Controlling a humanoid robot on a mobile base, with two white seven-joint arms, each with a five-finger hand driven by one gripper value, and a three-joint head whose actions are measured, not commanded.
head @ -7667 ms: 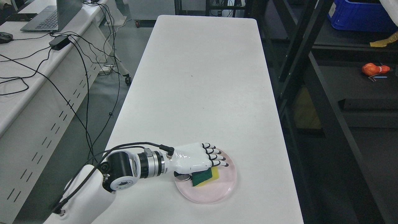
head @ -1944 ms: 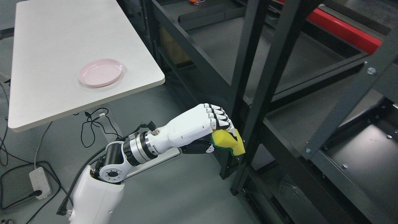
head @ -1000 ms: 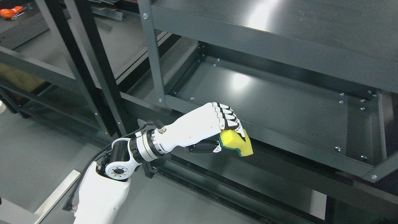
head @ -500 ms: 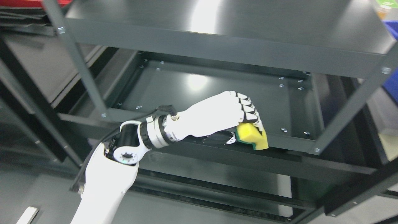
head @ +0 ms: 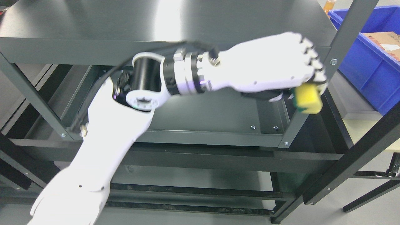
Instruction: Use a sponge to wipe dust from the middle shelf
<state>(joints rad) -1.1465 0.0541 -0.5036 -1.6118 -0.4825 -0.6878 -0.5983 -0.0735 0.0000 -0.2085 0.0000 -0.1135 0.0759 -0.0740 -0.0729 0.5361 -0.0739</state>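
The left hand [head: 281,73] has its fingers curled around the sponge [head: 307,98], gripping it firmly. The sponge hangs at the right front corner of the middle shelf [head: 203,115], beside the corner post [head: 322,84], apparently above the shelf surface. Risk: a lateral wiping stroke started here could drive the knuckles or sponge into the post and dislodge the sponge.

No legible text

A cardboard box [head: 383,42] in the blue bin [head: 368,62], right of the left hand [head: 275,68], bears a label, but its print is too small to read.
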